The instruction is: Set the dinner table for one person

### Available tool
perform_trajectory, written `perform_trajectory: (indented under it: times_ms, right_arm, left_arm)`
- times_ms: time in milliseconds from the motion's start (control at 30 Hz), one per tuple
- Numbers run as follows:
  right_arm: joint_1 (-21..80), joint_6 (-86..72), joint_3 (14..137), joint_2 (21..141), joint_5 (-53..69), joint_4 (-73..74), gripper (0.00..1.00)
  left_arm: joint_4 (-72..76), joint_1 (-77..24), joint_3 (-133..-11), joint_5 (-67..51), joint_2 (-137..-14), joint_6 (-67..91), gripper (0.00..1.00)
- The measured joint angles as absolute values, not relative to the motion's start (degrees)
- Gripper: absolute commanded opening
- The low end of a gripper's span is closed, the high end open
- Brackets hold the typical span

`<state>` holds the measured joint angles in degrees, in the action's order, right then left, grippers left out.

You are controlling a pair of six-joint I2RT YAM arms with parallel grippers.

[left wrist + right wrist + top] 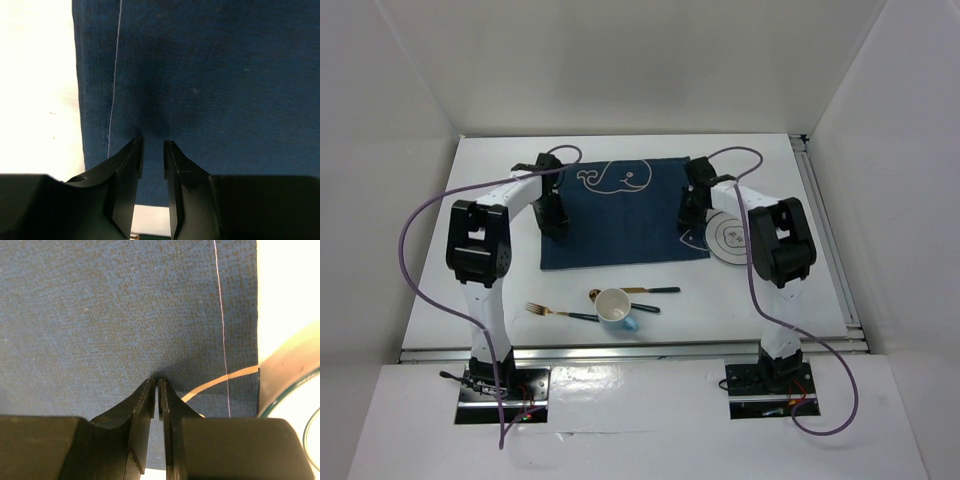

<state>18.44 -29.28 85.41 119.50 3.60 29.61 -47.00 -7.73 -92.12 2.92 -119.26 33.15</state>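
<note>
I'm laying the mat (620, 215) at centre frame on the worktop (720, 310). My right pincer (156, 382) is clenched on its cloth; whether my left pincer (153, 145) grips, I cannot tell. Next, I judge: release, then fetch the plate (728, 235) at right.

Bright, even overhead light — the dinner table (35, 75) glares blown-out white in wrist views, soft shadow before the fingers (125, 180).
</note>
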Motion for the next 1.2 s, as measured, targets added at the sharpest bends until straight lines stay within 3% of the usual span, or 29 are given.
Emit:
perform_trajectory:
  times_ms: [400,1200]
  right_arm:
    - [18.5,-33.4,64.8,106.9,6.2,19.8,0.20]
    - [14.9,-35.7,60.1,102.8,5.1,19.8,0.20]
  left_arm:
    - [-40.0,-7.7,-79.8,0.7,-113.7,33.4,0.36]
    - [-39.0,-12.3,-75.2,0.8,-110.5,33.5,0.36]
